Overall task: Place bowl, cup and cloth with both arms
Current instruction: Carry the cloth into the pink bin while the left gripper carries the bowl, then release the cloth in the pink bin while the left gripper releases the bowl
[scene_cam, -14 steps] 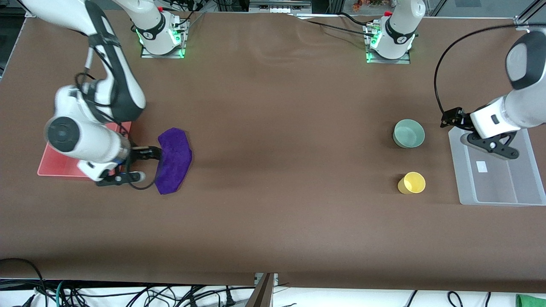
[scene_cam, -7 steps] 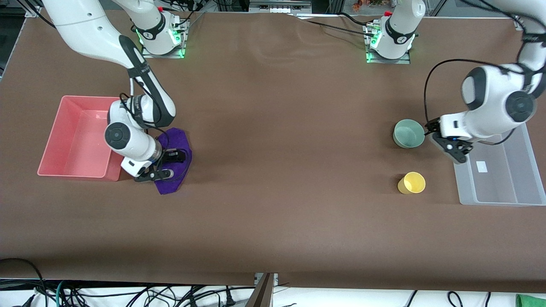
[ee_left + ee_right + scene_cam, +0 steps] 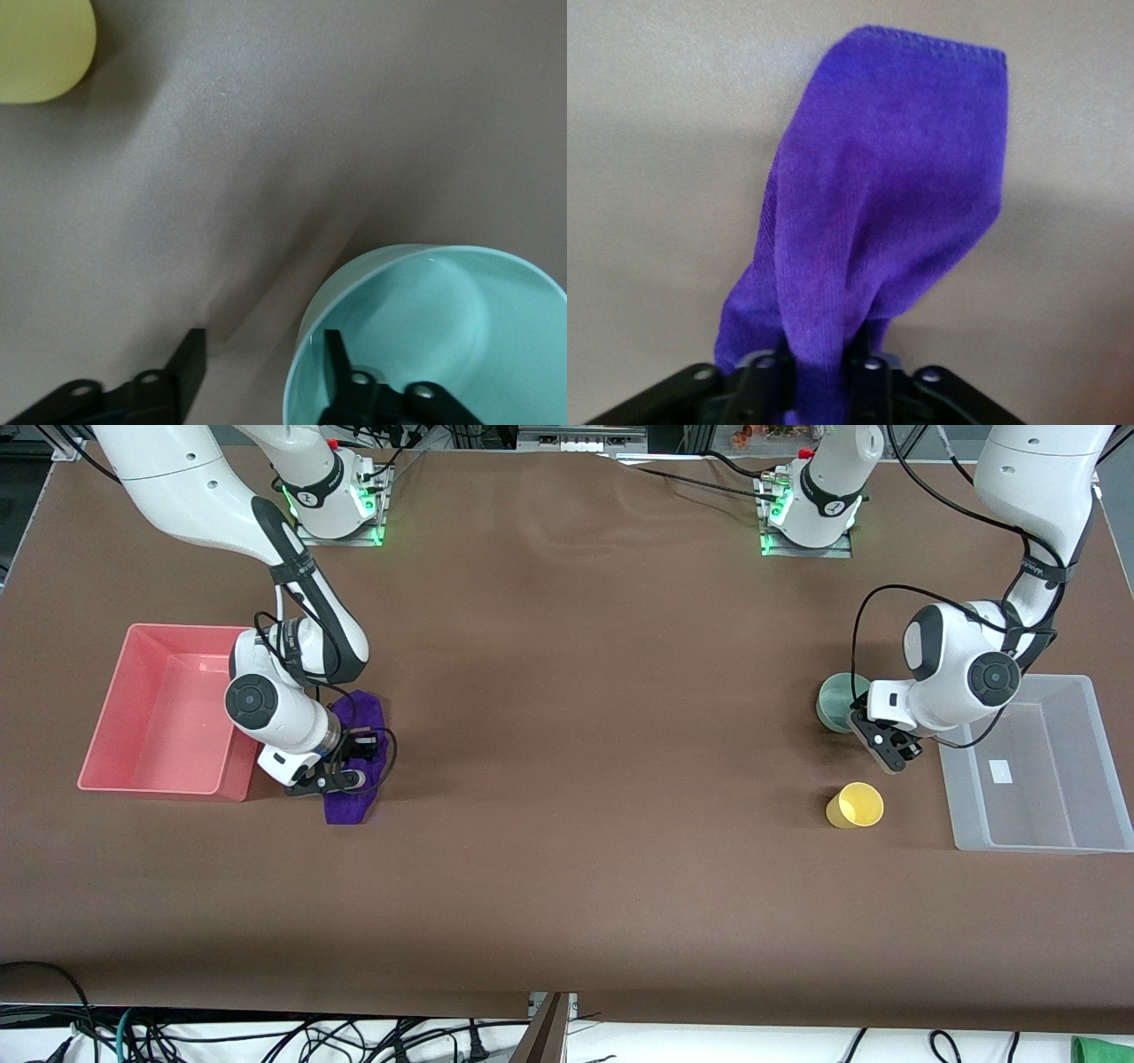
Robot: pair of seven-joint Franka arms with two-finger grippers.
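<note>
The purple cloth [image 3: 353, 802] lies beside the red tray, bunched. My right gripper [image 3: 347, 762] is shut on a fold of it; the right wrist view shows the cloth [image 3: 895, 195] pinched between the jaws of the right gripper [image 3: 824, 372]. The mint-green bowl [image 3: 831, 700] stands next to the clear bin. My left gripper [image 3: 879, 742] is open at its rim. In the left wrist view the left gripper [image 3: 261, 341] straddles the wall of the bowl [image 3: 461, 328], one finger inside and one outside. The yellow cup [image 3: 856, 804] stands nearer to the front camera and also shows in the left wrist view [image 3: 40, 44].
A red tray [image 3: 106, 779] sits at the right arm's end of the table, next to the cloth. A clear plastic bin [image 3: 1090, 841] sits at the left arm's end, beside the bowl and cup.
The right gripper moved onto the cloth and shut on it, bunching it. The left arm swung from over the clear bin down to the bowl's rim.
</note>
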